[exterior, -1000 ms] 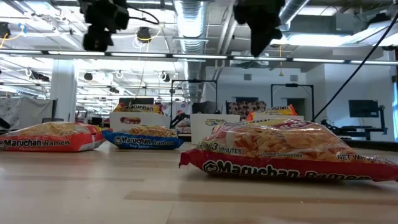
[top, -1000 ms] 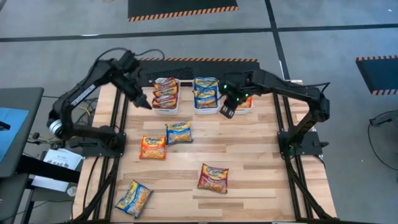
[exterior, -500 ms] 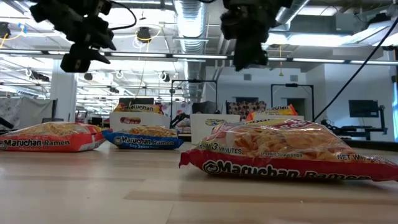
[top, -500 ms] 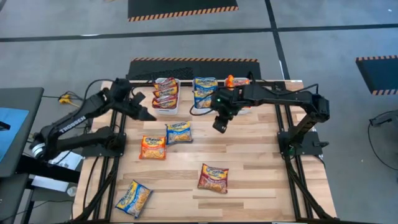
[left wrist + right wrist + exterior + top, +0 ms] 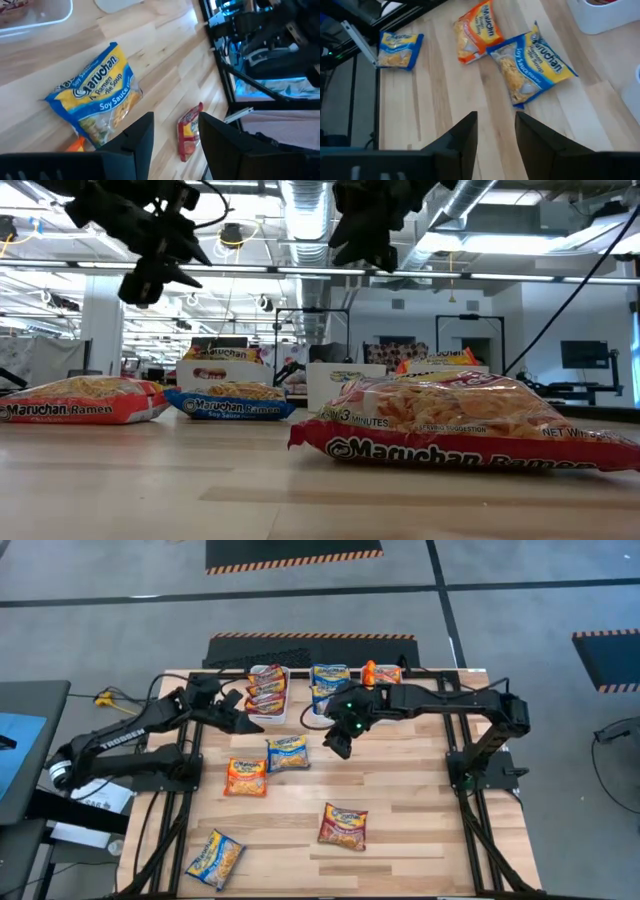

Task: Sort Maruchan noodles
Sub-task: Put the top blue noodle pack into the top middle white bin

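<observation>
Four Maruchan noodle packets loose on the wooden table [image 5: 420,790]: blue packet [image 5: 288,753] and orange packet [image 5: 246,777] side by side left of centre, red packet [image 5: 344,826] nearer the front, second blue packet [image 5: 214,858] at the front left corner. More packets already standing in three white bins along the far edge: red ones in the left bin [image 5: 267,700], blue ones in the middle bin [image 5: 326,690], orange ones in the right bin [image 5: 385,674]. Right gripper [image 5: 337,743] in the air just right of the blue packet, empty, fingers parted to a narrow gap. Left gripper [image 5: 250,724] raised beside the left bin, above and behind the orange packet, likewise empty with a narrow gap between its fingers.
</observation>
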